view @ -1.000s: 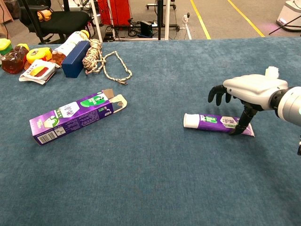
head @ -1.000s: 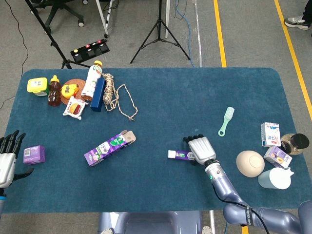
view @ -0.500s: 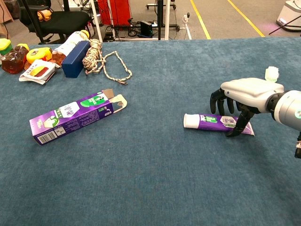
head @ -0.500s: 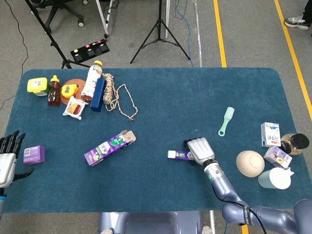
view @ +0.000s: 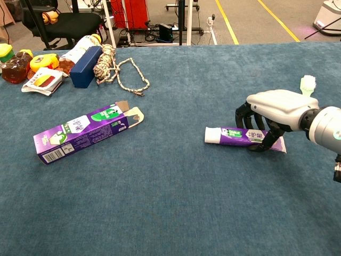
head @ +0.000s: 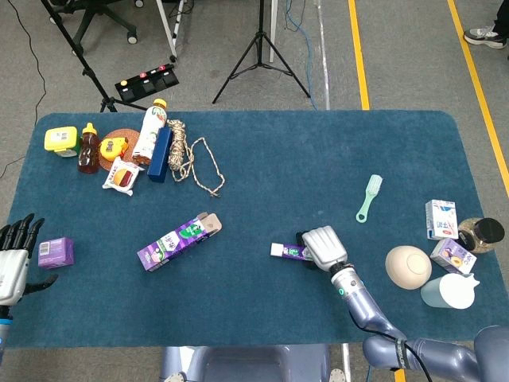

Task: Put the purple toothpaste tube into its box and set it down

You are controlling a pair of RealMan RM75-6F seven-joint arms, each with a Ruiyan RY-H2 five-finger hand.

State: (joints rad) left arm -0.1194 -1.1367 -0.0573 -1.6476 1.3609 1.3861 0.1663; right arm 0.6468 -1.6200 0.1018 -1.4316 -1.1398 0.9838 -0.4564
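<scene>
We are seeing the box (view: 81, 133) lying empty, flaps open. The toothpaste tube (view: 234, 136) is lying crosswise on the counter (view: 176, 202), cap leftward, right robot hand (view: 269, 114) curling around it; left robot hand (head: 14, 255) spread wide.

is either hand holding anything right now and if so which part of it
The right hand grips the purple toothpaste tube around the middle of its body, away from the white cap; the tube lies on the table. The left hand holds nothing.

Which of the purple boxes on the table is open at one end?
The long toothpaste box lying mid-table, its end flaps open. The small purple box near the left hand looks closed.
</scene>
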